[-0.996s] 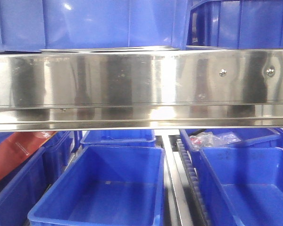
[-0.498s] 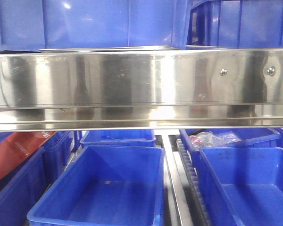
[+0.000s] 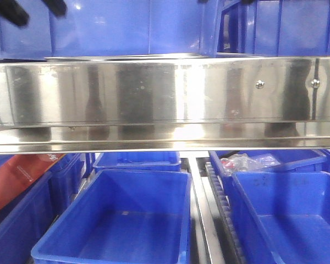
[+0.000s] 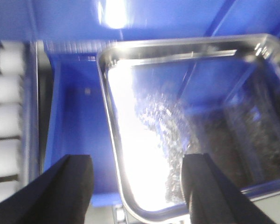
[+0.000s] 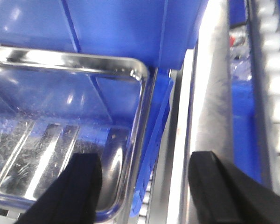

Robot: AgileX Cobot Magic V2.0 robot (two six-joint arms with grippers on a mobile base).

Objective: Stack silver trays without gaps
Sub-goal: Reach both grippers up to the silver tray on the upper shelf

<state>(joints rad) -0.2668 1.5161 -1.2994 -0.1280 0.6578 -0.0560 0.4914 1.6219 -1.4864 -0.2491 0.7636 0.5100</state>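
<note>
I see the silver tray (image 4: pixel 186 107) as polished metal, mirror-glossy, base faintly scuffed. Blue bin (image 3: pixel 143 175): smooth moulded plastic, mild sheen. Shelf rail (image 3: pixel 165 99): bright sheet steel, reflective, slightly smeared. Rollers (image 4: pixel 7 116): white, matt-looking.

Steel beam (image 3: pixel 165 104), horizontal. Below it, centre: blue bin (image 3: pixel 132 220). Below right: second blue bin (image 3: pixel 289 220), clear plastic bag (image 3: pixel 245 163). Below left: red package (image 3: pixel 22 179).

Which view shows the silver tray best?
Left wrist. There the silver tray shows most of its rim, two rounded corners and its shiny inside. The right wrist view catches two corners and part of the ribbed floor. The front view gives just a thin edge above the steel rail.
</note>
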